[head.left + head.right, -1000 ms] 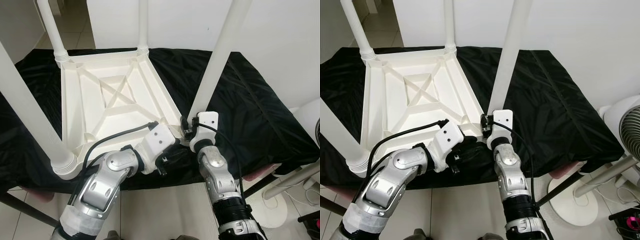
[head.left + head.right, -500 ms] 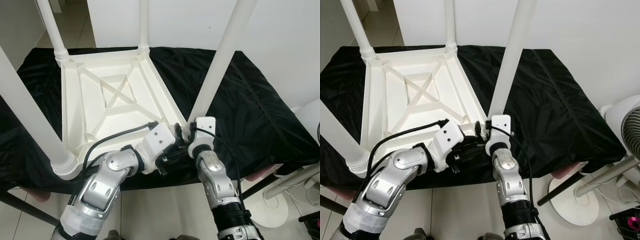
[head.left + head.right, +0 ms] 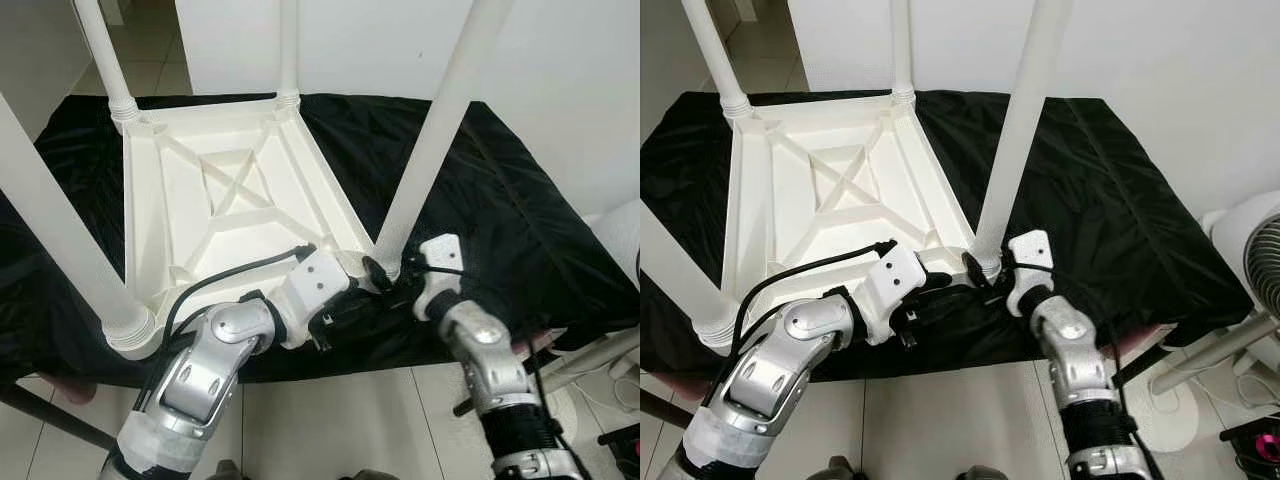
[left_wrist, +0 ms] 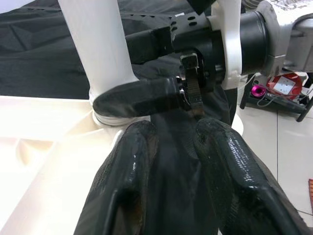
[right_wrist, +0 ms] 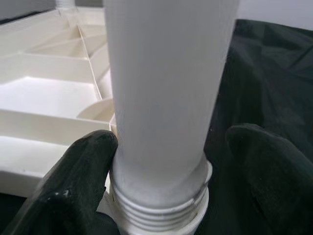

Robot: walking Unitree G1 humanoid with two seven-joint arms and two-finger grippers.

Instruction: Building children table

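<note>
Right tool spread around near leg at threaded base; left tool spread beside; loose grip could cross-thread or tip leg

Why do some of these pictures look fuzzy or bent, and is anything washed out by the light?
Left wrist view: the left gripper's fingers loom soft, with glare streaks on them. Right wrist view: the table leg is bright and featureless, the fingers beside it blurred. Left eye view: sharp, evenly lit, though the legs splay outward from lens distortion; the black cloth shows soft sheen.
</note>
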